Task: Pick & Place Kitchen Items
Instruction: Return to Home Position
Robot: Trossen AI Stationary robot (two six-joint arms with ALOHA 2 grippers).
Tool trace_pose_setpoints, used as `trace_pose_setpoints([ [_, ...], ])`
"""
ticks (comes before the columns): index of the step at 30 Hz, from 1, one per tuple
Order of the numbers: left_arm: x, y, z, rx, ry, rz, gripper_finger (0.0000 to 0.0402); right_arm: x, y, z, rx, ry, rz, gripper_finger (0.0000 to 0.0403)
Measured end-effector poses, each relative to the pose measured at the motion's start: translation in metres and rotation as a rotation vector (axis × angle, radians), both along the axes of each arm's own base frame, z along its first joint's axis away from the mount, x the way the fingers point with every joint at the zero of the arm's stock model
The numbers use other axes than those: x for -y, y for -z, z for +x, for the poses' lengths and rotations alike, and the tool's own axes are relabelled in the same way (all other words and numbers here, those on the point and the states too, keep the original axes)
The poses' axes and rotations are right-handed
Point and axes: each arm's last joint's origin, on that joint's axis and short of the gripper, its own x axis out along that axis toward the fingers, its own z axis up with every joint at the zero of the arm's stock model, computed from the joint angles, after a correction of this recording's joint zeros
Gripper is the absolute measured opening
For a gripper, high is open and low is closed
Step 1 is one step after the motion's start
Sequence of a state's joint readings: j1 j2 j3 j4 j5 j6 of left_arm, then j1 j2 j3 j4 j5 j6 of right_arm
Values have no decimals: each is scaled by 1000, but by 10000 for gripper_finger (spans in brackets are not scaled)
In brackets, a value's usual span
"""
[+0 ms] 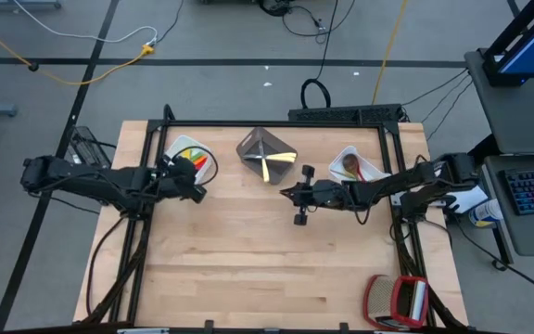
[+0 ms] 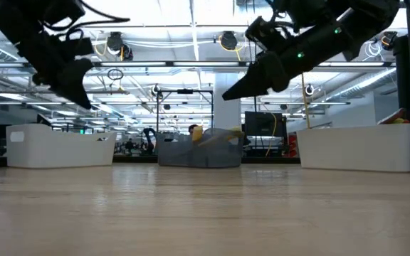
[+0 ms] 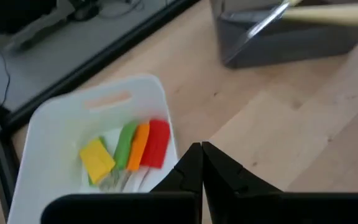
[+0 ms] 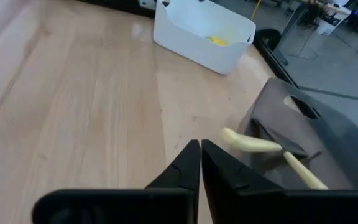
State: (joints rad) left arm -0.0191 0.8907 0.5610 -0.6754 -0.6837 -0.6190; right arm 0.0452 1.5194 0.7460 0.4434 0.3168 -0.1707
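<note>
Yellow (image 3: 96, 158), green (image 3: 125, 148), orange (image 3: 139, 146) and red (image 3: 156, 143) utensils lie side by side in the left white bin (image 3: 55, 134). Pale-handled knives (image 4: 252, 143) rest in the grey bin (image 1: 267, 156) at the far middle, their handles over its rim. The right white bin (image 1: 358, 167) holds a brown utensil (image 1: 349, 169). My left gripper (image 3: 202, 155) hovers shut and empty beside the left bin's near rim. Above the bare table, short of the grey bin, my right gripper (image 4: 201, 152) is shut and empty too.
A bulky red-and-silver object (image 1: 397, 301) sits at the table's near right corner. A black frame (image 1: 276, 122) runs along the far and side edges. Bare wooden tabletop (image 1: 248, 260) spreads across the middle and near side.
</note>
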Motion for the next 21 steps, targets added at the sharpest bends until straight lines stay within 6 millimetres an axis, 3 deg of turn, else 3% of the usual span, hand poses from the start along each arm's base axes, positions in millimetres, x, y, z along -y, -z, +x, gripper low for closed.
trace_pose_setpoints([
  [10, 8, -23, -8, 51, 106, 92, 8, 1, -37, -26, 20, 1, 1, 1],
  [21, 9, -49, -47, 217, 156, 175, 10, 3, -71, -63, 38, -6, -4, 1],
])
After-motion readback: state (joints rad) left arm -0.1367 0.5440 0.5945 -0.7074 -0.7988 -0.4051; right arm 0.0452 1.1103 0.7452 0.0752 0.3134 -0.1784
